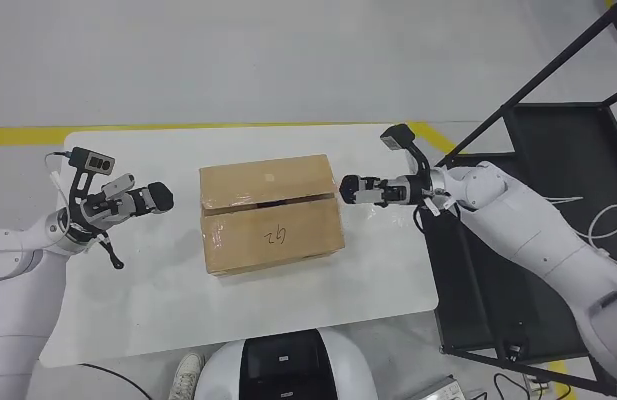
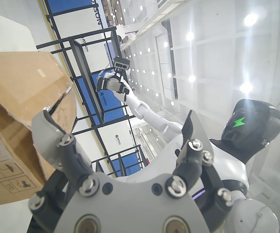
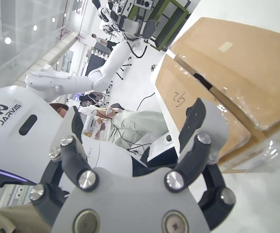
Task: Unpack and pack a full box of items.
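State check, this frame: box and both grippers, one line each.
box: upright on the table, top flaps down but not sealed, dark gap along the seam, clear tape looks split there.
left gripper: open, empty, level with the box's side and apart from it.
right gripper: open, empty, close at the box's opposite side; contact cannot be told.

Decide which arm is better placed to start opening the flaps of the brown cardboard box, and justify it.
Probably the right: the right gripper is open beside the brown cardboard box, level with its flap seam. The left gripper, also open, sits farther off.
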